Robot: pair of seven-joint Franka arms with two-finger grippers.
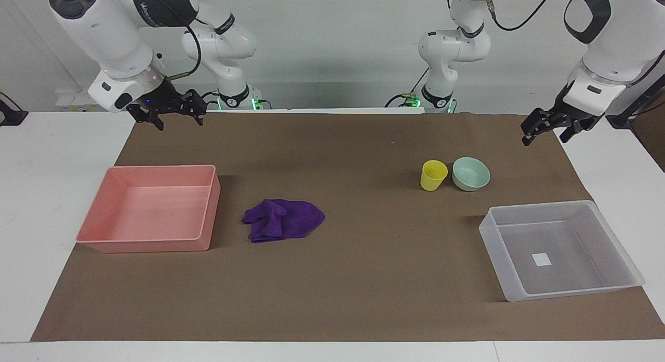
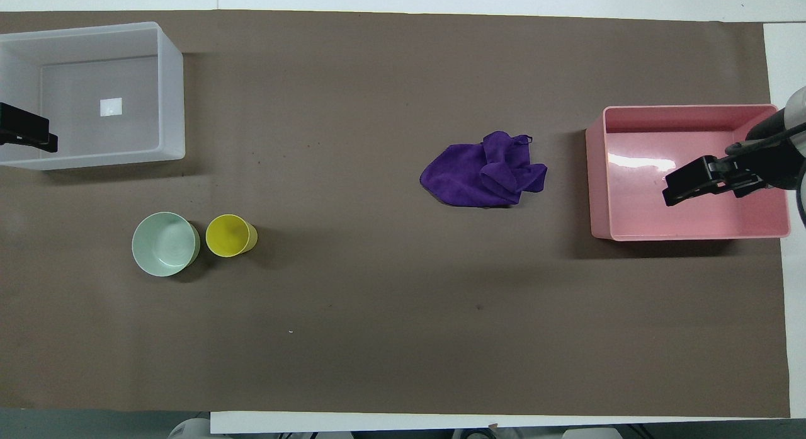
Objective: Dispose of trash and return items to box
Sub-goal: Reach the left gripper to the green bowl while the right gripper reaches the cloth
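Observation:
The purple cloth (image 1: 286, 219) (image 2: 482, 171) lies crumpled on the brown mat beside the pink tray. A yellow cup (image 1: 433, 175) (image 2: 230, 235) and a mint-green bowl (image 1: 470, 173) (image 2: 165, 244) stand upright side by side, nearer to the robots than the clear box (image 1: 497, 247) (image 2: 171, 99), which holds nothing but a white sticker. My left gripper (image 1: 545, 138) (image 2: 38, 140) hangs open in the air at the left arm's end, holding nothing. Open and empty too, my right gripper (image 1: 179, 122) (image 2: 692, 181) hangs at the right arm's end, overlapping the pink tray in the overhead view.
The pink tray (image 1: 208, 211) (image 2: 595, 174) sits empty at the right arm's end of the table. A brown paper mat (image 1: 363, 289) covers most of the white table, with bare mat between the cloth and the cup.

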